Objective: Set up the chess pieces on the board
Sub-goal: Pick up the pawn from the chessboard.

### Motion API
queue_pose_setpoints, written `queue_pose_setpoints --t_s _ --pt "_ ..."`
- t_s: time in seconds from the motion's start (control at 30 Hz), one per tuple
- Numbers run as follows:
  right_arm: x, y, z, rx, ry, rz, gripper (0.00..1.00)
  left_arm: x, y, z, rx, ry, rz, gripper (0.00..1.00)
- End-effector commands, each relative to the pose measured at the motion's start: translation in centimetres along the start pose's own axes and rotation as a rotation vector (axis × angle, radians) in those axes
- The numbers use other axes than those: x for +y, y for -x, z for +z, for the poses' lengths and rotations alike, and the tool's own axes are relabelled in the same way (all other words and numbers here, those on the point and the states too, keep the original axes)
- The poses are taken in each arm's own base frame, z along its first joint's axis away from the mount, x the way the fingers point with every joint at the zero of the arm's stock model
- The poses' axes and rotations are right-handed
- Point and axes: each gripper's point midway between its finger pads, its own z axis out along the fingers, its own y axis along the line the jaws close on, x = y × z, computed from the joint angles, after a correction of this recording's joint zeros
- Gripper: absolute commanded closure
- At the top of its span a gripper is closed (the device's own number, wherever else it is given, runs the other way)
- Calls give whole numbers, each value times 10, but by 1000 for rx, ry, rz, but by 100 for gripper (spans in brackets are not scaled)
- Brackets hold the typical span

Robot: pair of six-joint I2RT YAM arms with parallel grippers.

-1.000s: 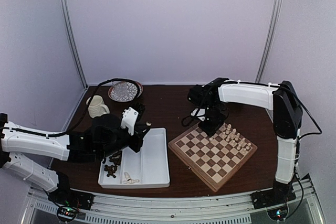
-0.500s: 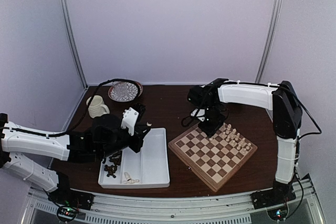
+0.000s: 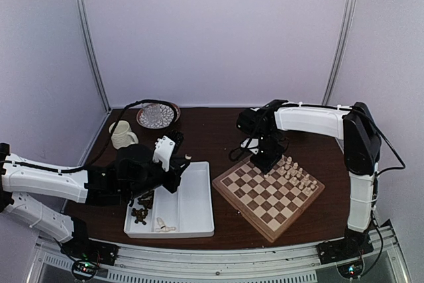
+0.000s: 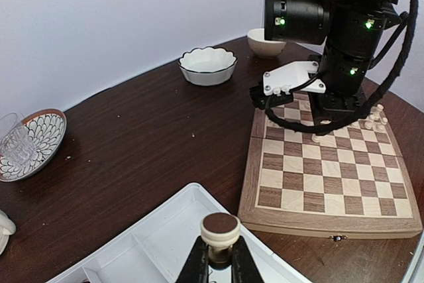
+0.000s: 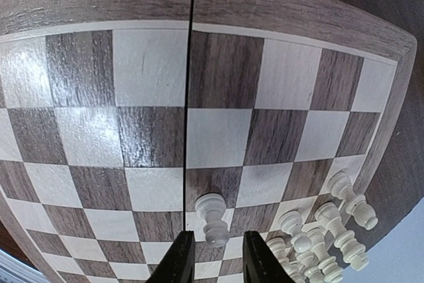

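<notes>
Scarcely changed, the right gripper (image 5: 217, 243) stays straddling a pale pawn (image 5: 213, 217).

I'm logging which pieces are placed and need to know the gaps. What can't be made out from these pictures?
Left wrist view: fingers of the left end effector cover the held chess piece except its round base, so its type is unknown.
Top view: the pale pieces on the board are too small to identify. The right wrist view cuts the cluster at the bottom edge.
Top view: the dark pieces in the tray sit partly behind the left arm.
</notes>
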Motion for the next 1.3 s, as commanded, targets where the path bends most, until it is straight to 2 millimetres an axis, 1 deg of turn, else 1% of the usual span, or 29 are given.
queue_pose_setpoints --t_s 0.0,0.3,0.5,0.6,0.63,0.93,1.1,1.17,1.2,1.27 --pt "4 -6 9 39 7 -7 72 -2 12 0 -33 -12 -3 92" --pt "4 -7 10 40 11 -4 74 -3 12 0 -30 -15 -2 91" --pt "4 -7 10 42 11 -5 79 -3 12 1 -29 -15 1 91" --pt "2 -8 12 48 1 -3 72 -2 12 1 -28 -13 1 92" --pt "2 -7 13 48 -1 0 72 -3 11 1 -26 -14 1 91" --pt "3 -8 15 57 7 1 75 -4 12 1 -25 -20 2 92" --pt "3 -8 14 54 11 0 80 -3 11 1 -24 -18 1 91" --pt "2 -7 12 47 8 3 84 -4 12 1 -25 -20 2 92" --pt "2 -7 10 42 6 3 87 -3 12 0 -26 -19 2 91" --pt "-1 -5 6 26 -5 8 96 -4 12 0 -26 -21 3 91"
